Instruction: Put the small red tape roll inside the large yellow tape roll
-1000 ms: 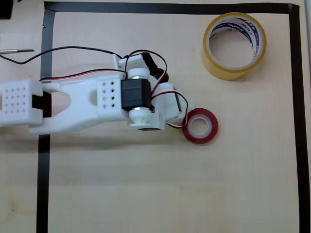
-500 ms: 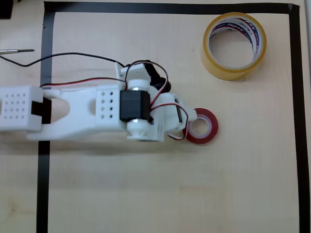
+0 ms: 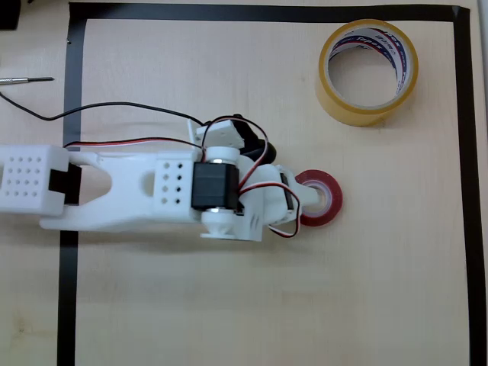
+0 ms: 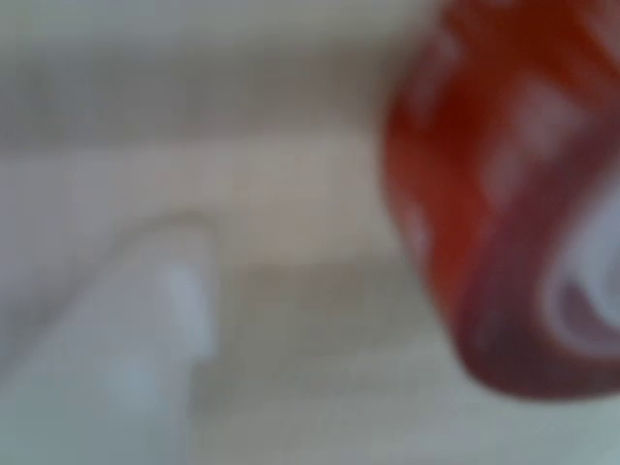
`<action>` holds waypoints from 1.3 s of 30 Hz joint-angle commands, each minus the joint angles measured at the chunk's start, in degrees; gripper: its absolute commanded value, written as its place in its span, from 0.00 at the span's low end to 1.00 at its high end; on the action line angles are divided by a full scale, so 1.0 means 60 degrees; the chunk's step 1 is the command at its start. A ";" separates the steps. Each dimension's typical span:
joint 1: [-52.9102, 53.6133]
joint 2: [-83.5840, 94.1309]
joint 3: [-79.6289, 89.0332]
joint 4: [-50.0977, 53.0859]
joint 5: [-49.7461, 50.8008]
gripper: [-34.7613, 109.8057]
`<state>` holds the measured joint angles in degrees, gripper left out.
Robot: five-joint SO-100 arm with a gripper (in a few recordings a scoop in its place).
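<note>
In the overhead view the white arm (image 3: pixel 137 187) is reaching in from the left across the pale wooden worktop (image 3: pixel 267 305), inside a border of black tape (image 3: pixel 70 114), with red and black wires (image 3: pixel 137 141) trailing along it. Its jaws (image 3: pixel 316 197) are sitting at the red roll (image 3: pixel 328 200), one finger (image 3: pixel 309 194) lying over the roll's left rim; whether they are clamping it I cannot tell. The red roll is lying flat, right of centre. The yellow roll (image 3: pixel 368 72) is lying flat at the upper right, well apart. The wrist view is blurring badly, showing the red roll (image 4: pixel 504 194) close on its right.
</note>
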<state>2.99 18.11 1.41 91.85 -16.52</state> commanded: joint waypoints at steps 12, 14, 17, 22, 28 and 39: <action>-0.0117 0.0835 -0.0981 0.1641 -0.0454 0.24; -0.0234 0.1362 -0.1274 0.1948 -0.0454 0.24; -0.0645 0.3091 -0.0425 0.1948 -0.0425 0.24; -0.1948 0.5229 -0.0308 0.1831 -0.0293 0.24; -0.3223 0.6138 -0.0439 0.0410 -0.0293 0.24; -0.3779 0.4351 -0.0908 -0.2329 -0.0088 0.24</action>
<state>-18.81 43.95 1.23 84.11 -18.02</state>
